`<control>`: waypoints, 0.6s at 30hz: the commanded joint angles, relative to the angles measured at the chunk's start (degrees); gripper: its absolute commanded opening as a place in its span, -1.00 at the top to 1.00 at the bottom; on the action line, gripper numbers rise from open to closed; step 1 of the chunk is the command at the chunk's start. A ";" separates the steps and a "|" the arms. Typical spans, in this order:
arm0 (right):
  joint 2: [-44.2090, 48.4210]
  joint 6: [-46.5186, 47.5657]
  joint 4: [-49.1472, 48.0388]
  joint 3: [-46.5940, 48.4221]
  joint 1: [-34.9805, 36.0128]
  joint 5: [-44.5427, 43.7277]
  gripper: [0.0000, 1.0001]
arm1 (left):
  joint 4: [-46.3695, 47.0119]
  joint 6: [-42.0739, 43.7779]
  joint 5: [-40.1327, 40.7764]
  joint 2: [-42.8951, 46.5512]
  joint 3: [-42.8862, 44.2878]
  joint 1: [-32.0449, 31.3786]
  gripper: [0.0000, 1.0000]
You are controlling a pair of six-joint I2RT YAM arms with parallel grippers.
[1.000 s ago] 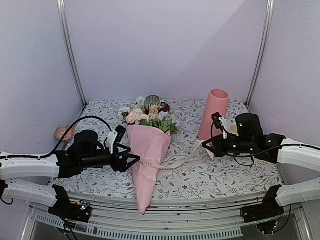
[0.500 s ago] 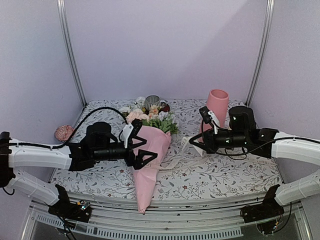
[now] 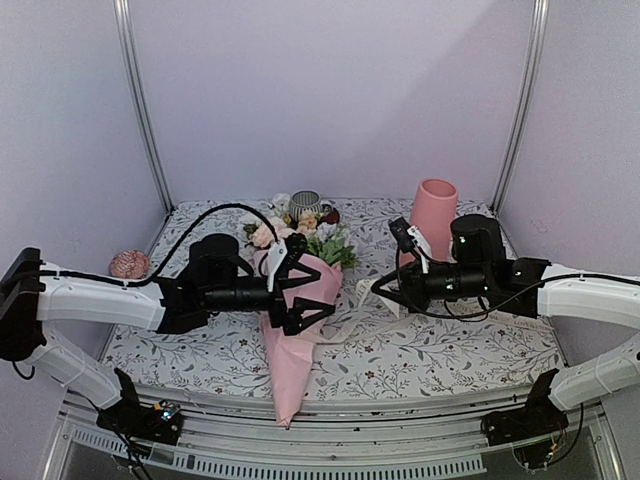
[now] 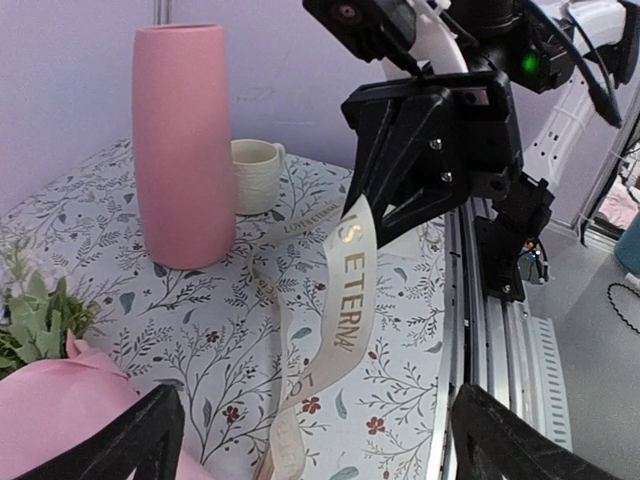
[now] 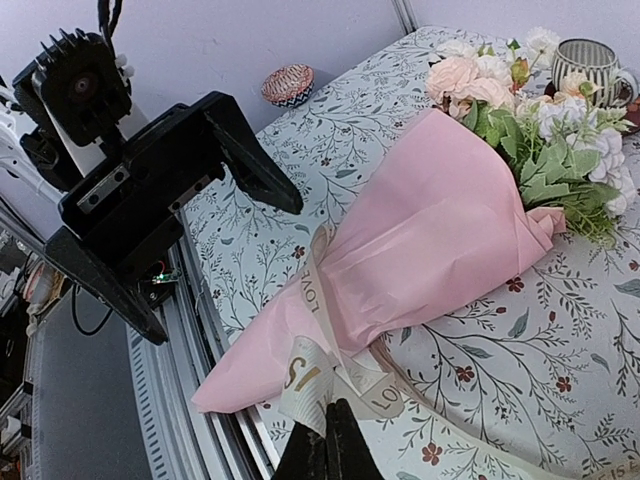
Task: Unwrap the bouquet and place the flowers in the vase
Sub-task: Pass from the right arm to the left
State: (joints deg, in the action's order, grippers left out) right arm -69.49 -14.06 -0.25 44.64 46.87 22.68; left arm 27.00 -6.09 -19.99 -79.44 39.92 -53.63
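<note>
A leaf-printed cloth covers the desk between pale lilac walls; the bouquet lies mid-desk, cone tip at the near edge, flowers toward the back, the vase upright far right. The left claw reaches in level, spread wide over the pink paper and gripping nothing, while the right claw is pinched tight on the cream ribbon. Whether the left fingers touch the paper is unclear.

The bouquet lies on my desk, wrapped in a pale pink paper cone with its tip toward the near edge and a cream ribbon round its waist. The flowers, peach, white and pink, fan out at the far end. The vase, a tall matte pink one, stands upright to the right.
</note>
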 commanded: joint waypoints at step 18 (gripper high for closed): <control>1.64 0.88 -3.88 1.68 1.79 -0.38 0.95 | -1.11 2.13 -8.85 -17.10 15.27 -4.25 -0.17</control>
State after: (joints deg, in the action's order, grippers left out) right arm -69.45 -13.87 -2.28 45.06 48.34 23.14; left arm 27.00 -4.38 -27.99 -94.96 53.65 -56.34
